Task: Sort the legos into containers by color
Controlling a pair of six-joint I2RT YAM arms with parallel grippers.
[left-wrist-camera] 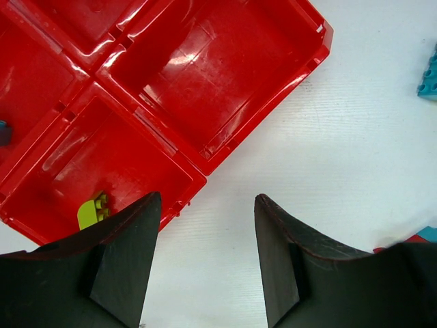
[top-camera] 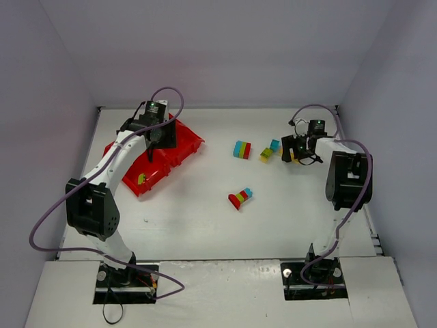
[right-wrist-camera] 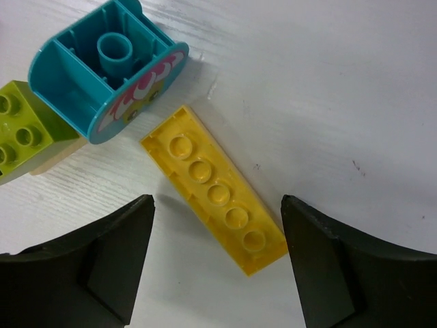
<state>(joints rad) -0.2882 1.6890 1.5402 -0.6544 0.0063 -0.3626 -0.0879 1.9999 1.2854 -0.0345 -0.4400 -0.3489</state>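
The red four-compartment tray (top-camera: pixel 186 146) sits at the back left. A lime brick (top-camera: pixel 141 179) lies in one compartment, also seen in the left wrist view (left-wrist-camera: pixel 91 211). My left gripper (top-camera: pixel 151 149) is open and empty, its fingers just off the tray's edge (left-wrist-camera: pixel 208 205). My right gripper (top-camera: pixel 295 153) is open and straddles a long yellow brick (right-wrist-camera: pixel 215 188) lying flat on the table. A teal rounded brick (right-wrist-camera: pixel 106 68) and a lime brick (right-wrist-camera: pixel 24 130) lie just beyond it. A multicolour stack (top-camera: pixel 242 149) and a second stack (top-camera: pixel 240 197) lie mid-table.
A small blue piece (left-wrist-camera: pixel 3 132) shows in the tray's left compartment at the frame edge. The two compartments (left-wrist-camera: pixel 212 75) nearest the tray's right corner show only red floor. White walls enclose the table on three sides.
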